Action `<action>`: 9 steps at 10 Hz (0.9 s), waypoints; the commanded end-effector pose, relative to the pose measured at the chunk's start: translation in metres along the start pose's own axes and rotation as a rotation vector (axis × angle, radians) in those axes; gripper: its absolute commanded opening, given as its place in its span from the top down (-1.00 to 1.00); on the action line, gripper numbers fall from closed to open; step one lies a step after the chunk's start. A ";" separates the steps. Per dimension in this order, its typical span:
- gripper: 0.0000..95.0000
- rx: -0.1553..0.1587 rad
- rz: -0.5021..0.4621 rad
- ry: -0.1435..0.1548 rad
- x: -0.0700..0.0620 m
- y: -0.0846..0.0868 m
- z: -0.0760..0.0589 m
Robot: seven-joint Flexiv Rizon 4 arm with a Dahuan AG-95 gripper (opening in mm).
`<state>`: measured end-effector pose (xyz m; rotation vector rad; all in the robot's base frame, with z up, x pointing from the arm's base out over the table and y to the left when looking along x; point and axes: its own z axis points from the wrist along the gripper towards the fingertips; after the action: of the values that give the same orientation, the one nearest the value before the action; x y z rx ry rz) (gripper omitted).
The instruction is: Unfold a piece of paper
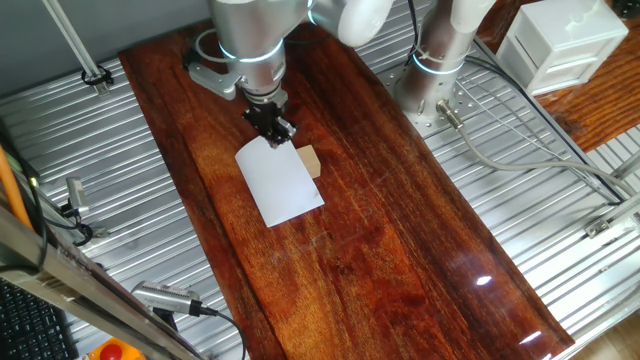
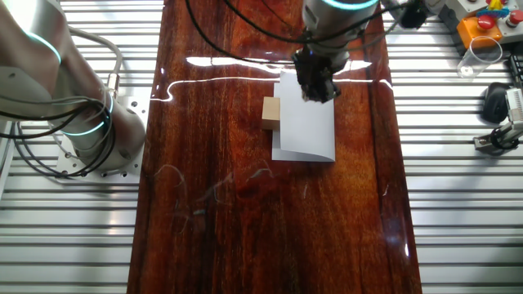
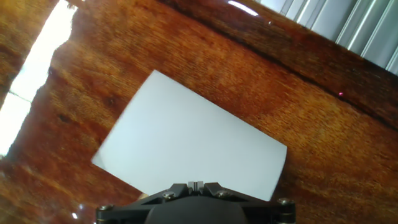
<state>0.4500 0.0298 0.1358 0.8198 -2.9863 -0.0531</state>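
The piece of paper (image 1: 282, 182) is a white folded sheet on the dark wooden table (image 1: 400, 250). It also shows in the other fixed view (image 2: 306, 126) and fills the middle of the hand view (image 3: 193, 149). A small tan cube (image 1: 310, 161) touches one side edge of the sheet; it also shows in the other fixed view (image 2: 270, 113). My gripper (image 1: 278, 137) is at the sheet's far edge, its jaws pressed together above the paper. In the other fixed view the gripper (image 2: 319, 94) covers that end of the sheet. A lower layer peeks out at the near corner.
The robot base (image 1: 435, 70) stands beside the table's long side. Ribbed metal surfaces (image 1: 560, 220) flank the wooden table. A white box (image 1: 560, 40) and cables lie to one side.
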 end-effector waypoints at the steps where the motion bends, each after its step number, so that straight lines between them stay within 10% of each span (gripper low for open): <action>1: 1.00 0.000 -0.055 0.005 0.029 -0.007 0.004; 4: 1.00 0.005 -0.085 0.013 0.060 -0.004 0.019; 9: 1.00 -0.008 -0.043 -0.001 0.060 -0.004 0.019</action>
<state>0.4001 -0.0043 0.1176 0.9144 -2.9660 -0.0959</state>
